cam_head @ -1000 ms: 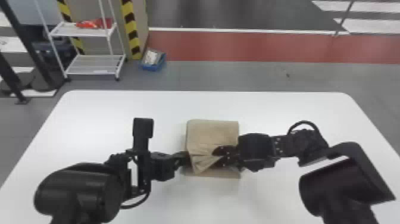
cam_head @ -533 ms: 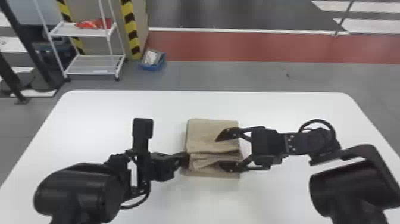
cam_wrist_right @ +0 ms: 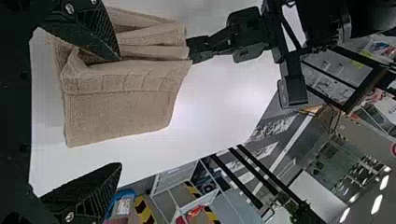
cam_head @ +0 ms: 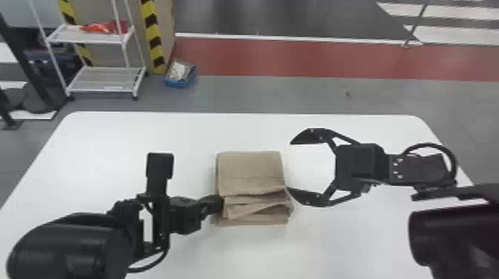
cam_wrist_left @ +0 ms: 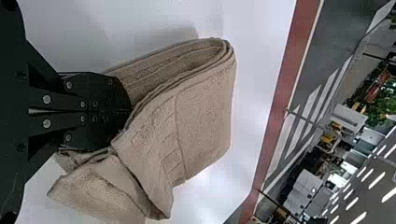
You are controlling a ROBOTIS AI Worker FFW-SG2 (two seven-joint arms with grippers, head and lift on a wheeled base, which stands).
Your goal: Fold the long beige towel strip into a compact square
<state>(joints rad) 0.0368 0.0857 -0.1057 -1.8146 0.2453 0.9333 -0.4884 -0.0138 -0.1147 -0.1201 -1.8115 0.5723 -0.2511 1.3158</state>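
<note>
The beige towel [cam_head: 250, 172] lies folded in a squarish bundle at the table's middle, with loose, uneven layers along its near side. At its left edge is my left gripper [cam_head: 219, 204], shut on the near layers. My right gripper [cam_head: 291, 167] stands wide open at the towel's right side, one finger by the towel's near right edge, the other farther back over the table. In the left wrist view, the fingers of my left gripper [cam_wrist_left: 127, 112] pinch the towel [cam_wrist_left: 201, 121]. In the right wrist view, nothing is held between the fingers of my right gripper [cam_wrist_right: 119, 112]; the towel [cam_wrist_right: 121, 102] is beyond.
The white table [cam_head: 371, 237] extends around the towel on every side. Behind it on the floor stand a white wire shelf [cam_head: 100, 78] and a blue bin [cam_head: 180, 76] near a striped post.
My right gripper has let go of the towel, opened wide and moved away to the right and back. The left gripper has stayed in place on the towel.
</note>
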